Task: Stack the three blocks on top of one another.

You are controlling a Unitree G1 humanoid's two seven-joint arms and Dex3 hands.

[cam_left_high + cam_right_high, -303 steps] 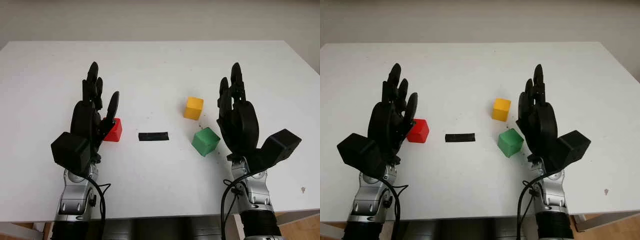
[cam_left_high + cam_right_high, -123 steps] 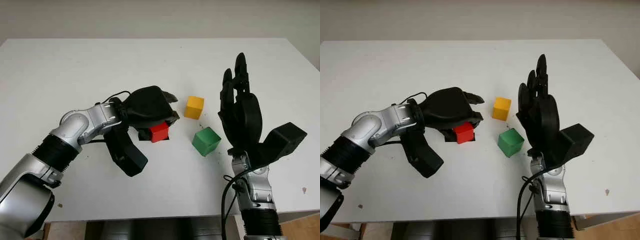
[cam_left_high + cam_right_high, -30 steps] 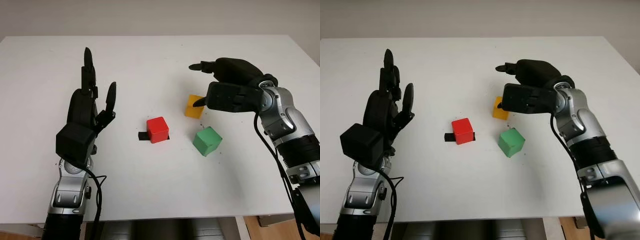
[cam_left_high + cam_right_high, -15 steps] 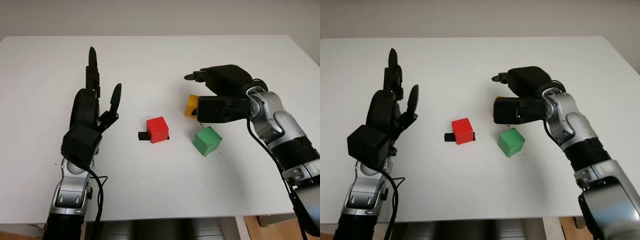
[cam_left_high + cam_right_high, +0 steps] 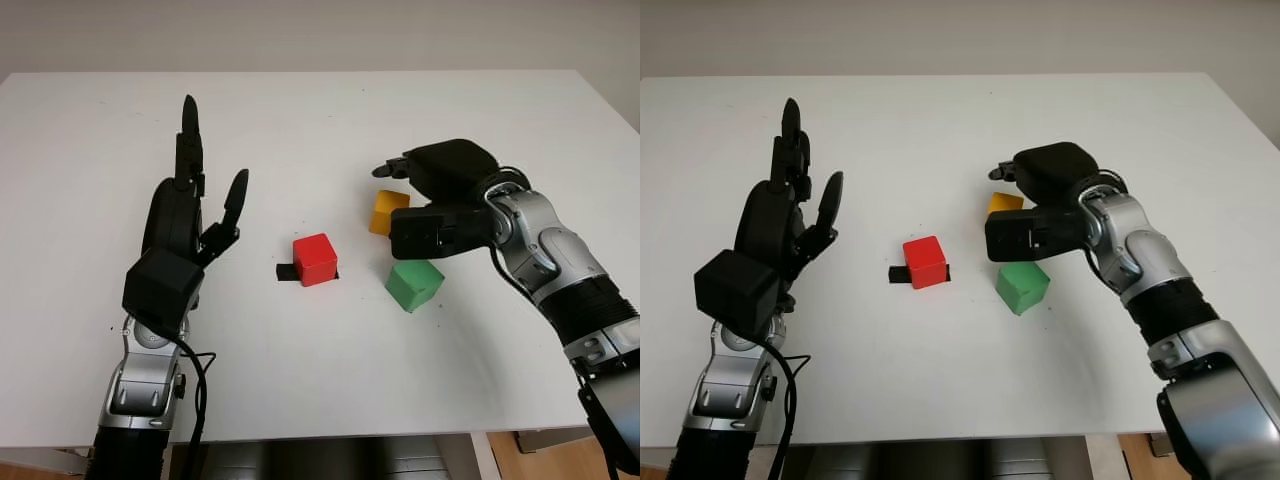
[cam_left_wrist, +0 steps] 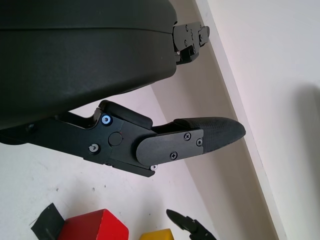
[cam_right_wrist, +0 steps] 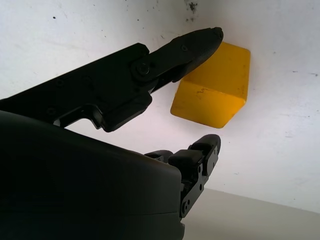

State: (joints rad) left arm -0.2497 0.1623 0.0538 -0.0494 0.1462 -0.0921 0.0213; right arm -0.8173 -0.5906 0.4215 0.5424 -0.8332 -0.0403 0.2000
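Yellow block (image 7: pixel 214 86) is bracketed by the open right robot hand (image 5: pixel 437 205); closing and lifting onto red block (image 5: pixel 315 259) is judged next.

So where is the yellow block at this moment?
The yellow block sits on the table's right half, behind the green block and right of the red block, with the open right hand over it.

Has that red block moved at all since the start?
Yes. The red block moved toward the table's middle and now sits on the black strip, which it earlier lay beside.
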